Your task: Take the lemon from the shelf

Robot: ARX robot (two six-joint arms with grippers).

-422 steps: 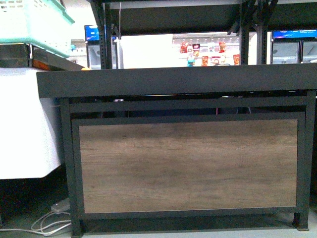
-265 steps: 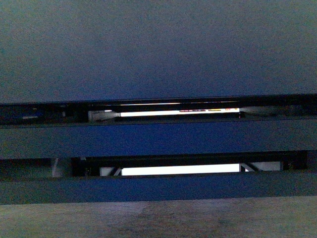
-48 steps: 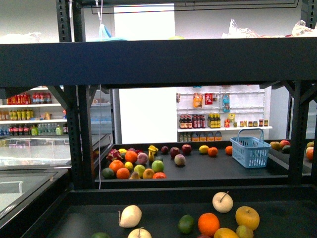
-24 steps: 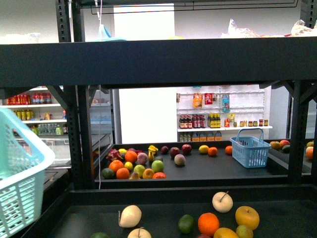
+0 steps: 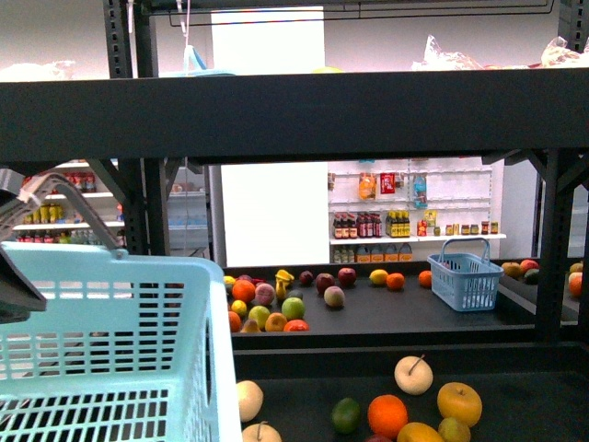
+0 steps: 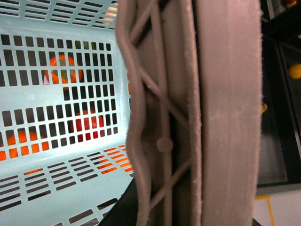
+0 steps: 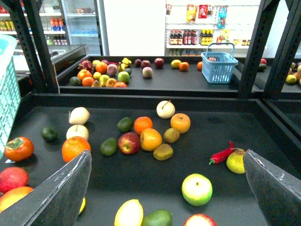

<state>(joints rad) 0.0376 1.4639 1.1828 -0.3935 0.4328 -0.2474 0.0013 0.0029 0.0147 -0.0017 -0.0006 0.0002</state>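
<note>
Lemon (image 7: 129,213): on the shelf's (image 7: 141,99) near deck, long axis running near to far. We find it just below our right gripper (image 7: 166,153), left of centre, jaws released wide.

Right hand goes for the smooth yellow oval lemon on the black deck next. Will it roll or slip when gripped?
Probably rolls if nudged: the yellow oval lemon lies on its side on the flat black shelf deck, with only a green fruit beside it. Its skin looks smooth and its ends taper, so it may slip from a grip.
</note>
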